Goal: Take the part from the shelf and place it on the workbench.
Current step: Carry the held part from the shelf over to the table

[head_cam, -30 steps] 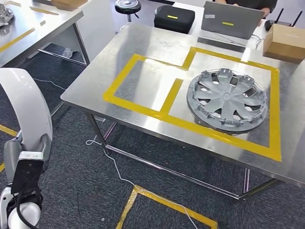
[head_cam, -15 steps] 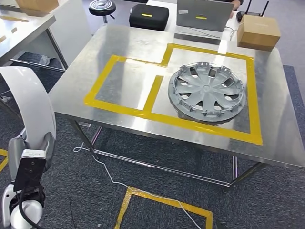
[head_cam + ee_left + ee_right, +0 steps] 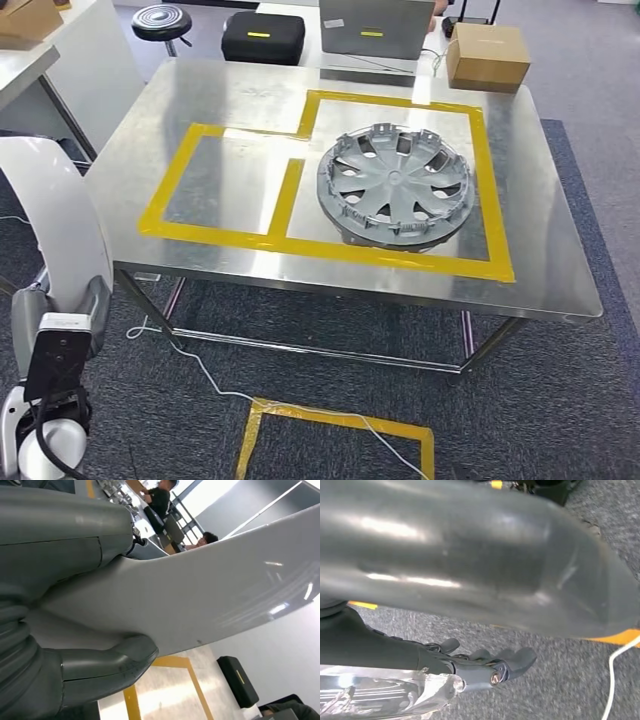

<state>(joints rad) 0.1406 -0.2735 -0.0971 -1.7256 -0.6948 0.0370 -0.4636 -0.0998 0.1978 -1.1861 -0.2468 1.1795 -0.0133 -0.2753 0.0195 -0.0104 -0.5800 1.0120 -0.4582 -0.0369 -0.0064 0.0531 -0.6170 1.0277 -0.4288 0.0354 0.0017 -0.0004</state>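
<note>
My left hand [image 3: 70, 672] is clamped on the white curved plastic panel [image 3: 53, 220]. In the left wrist view the thick grey thumb presses one face and the rest of the hand closes over the other. The panel arches up from that grip, low on my left, over the dark grey carpet [image 3: 528, 400]. It hangs just off the near left corner of the steel table [image 3: 528, 230] and is not on it.

My right hand [image 3: 478, 662] hangs over the carpet with its dark fingers stretched out loosely and nothing in them. A blurred grey shape crosses the right wrist view close to the lens, and I cannot tell what it is.

Yellow tape [image 3: 226, 238] marks two boxes on the table. A silver plastic wheel cover [image 3: 395, 185] lies flat inside the larger, right-hand box. At the far edge sit a brown cardboard box [image 3: 487, 55], a grey laptop [image 3: 376, 28] and a black zip case [image 3: 263, 35]. A white cable [image 3: 204, 365] trails across the carpet under the table.
</note>
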